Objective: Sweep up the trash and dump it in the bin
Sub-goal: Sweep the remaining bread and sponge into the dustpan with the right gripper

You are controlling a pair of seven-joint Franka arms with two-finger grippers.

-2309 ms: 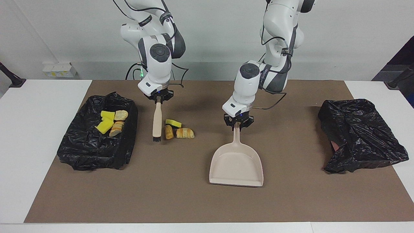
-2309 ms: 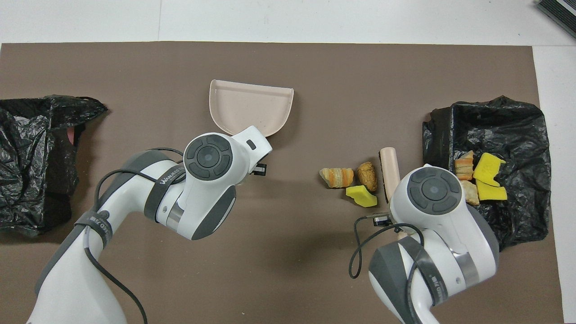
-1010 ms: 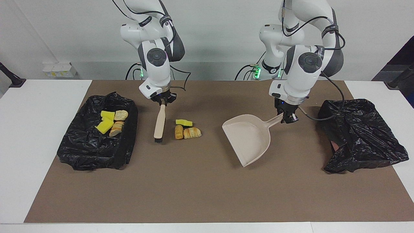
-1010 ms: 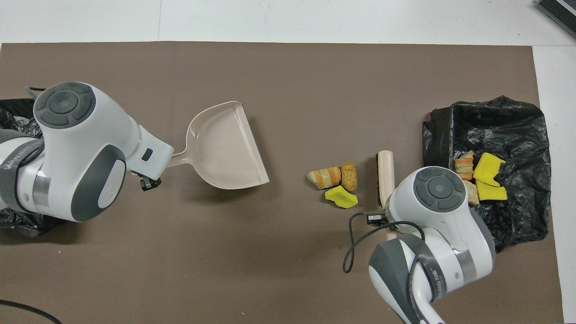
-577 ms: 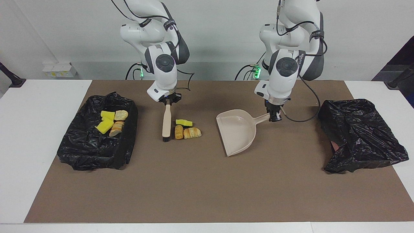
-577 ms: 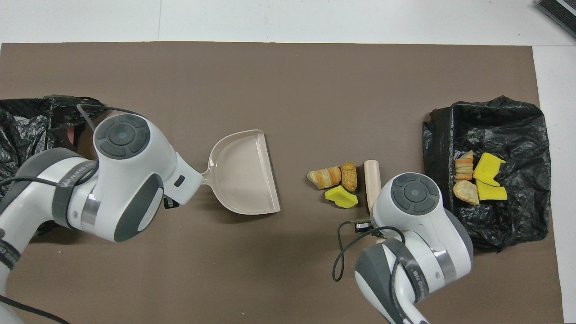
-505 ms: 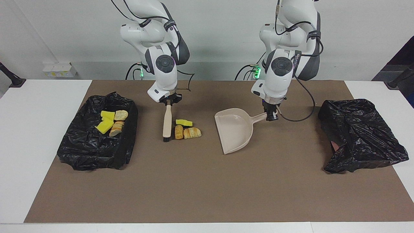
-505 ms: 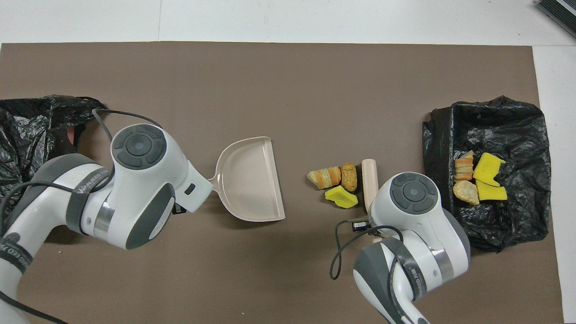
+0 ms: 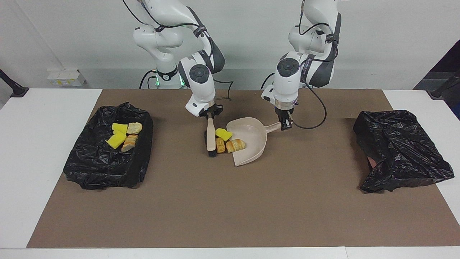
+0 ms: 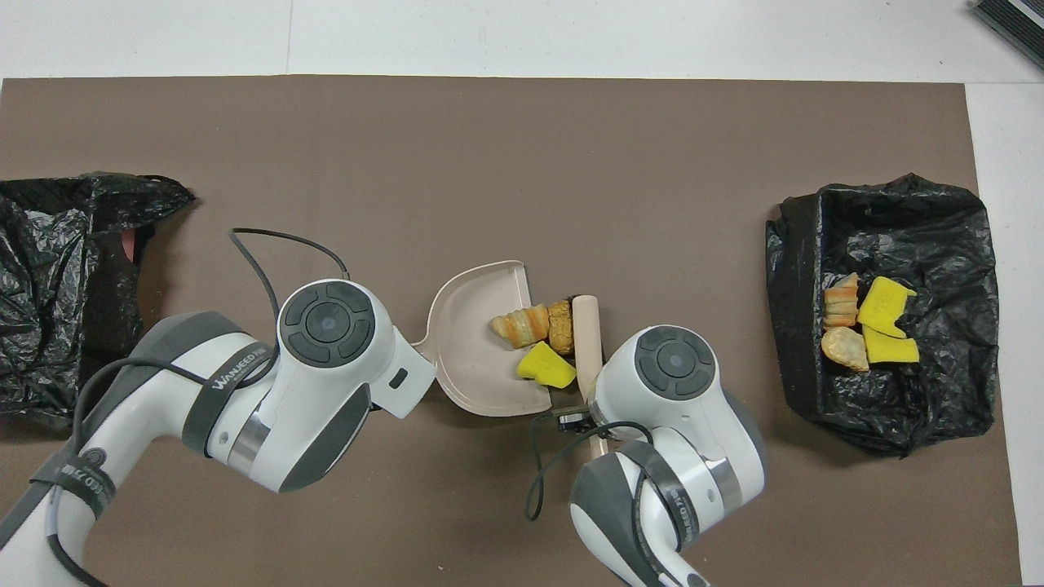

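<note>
Three loose pieces of trash lie at the open mouth of the beige dustpan (image 9: 251, 138) (image 10: 469, 346). A yellow sponge chunk (image 9: 223, 134) (image 10: 545, 367) and a croissant piece (image 9: 236, 145) (image 10: 519, 324) lie partly on the pan. A bread piece (image 9: 220, 145) (image 10: 559, 326) lies between them and the brush. My right gripper (image 9: 209, 116) is shut on the beige brush (image 9: 210, 138) (image 10: 586, 334), whose bristles rest against the scraps. My left gripper (image 9: 286, 124) is shut on the dustpan's handle. The black-lined bin (image 9: 142, 158) (image 10: 897, 236) stands toward the right arm's end and holds several more scraps (image 9: 122, 138). In the overhead view both wrists hide their fingers.
A second crumpled black bag (image 9: 399, 151) (image 10: 57, 285) lies toward the left arm's end of the brown mat (image 9: 230, 208). White table borders the mat on every side but the arms' side.
The brush swept the three scraps toward the left arm's end. The dustpan turned and slid toward the right arm's end to meet them. The scraps now lie at the pan's mouth.
</note>
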